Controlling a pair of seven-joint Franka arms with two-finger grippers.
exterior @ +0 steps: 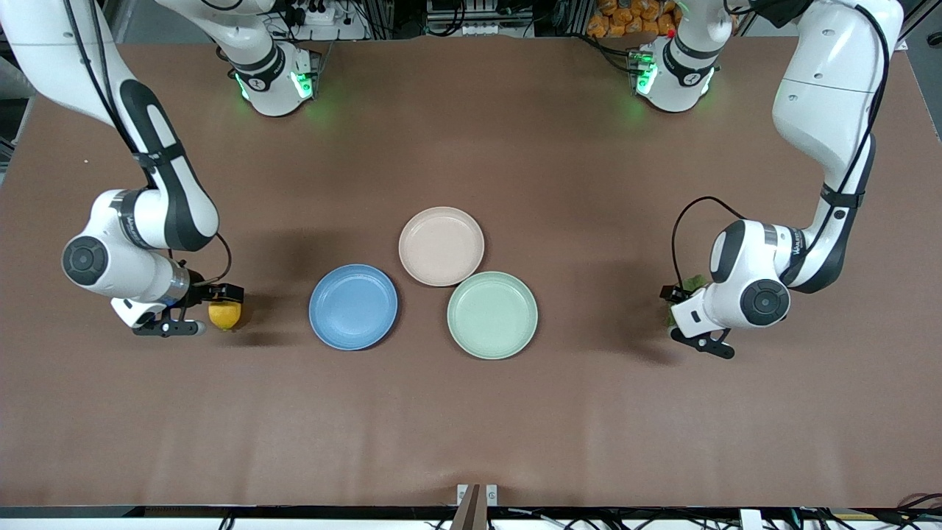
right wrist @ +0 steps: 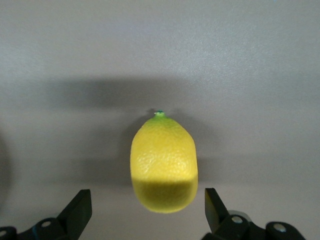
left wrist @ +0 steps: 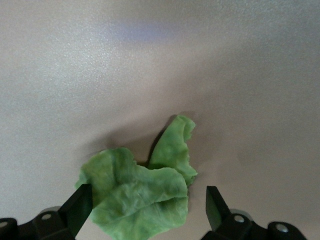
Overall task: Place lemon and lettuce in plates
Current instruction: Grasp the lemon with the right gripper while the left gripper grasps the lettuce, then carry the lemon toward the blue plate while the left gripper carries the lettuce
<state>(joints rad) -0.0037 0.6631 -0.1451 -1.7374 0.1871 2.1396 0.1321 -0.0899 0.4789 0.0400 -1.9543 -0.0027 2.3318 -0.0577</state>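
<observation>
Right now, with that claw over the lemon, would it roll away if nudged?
Probably: the lemon is oval and smooth, lying loose on the bare table. It looks firm, so the open right claw could likely pinch it without squashing it.

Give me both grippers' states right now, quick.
Left gripper: open, fingers either side of the lettuce on the table, not gripping it.
Right gripper: open, fingers either side of the lemon, not gripping it.
</observation>
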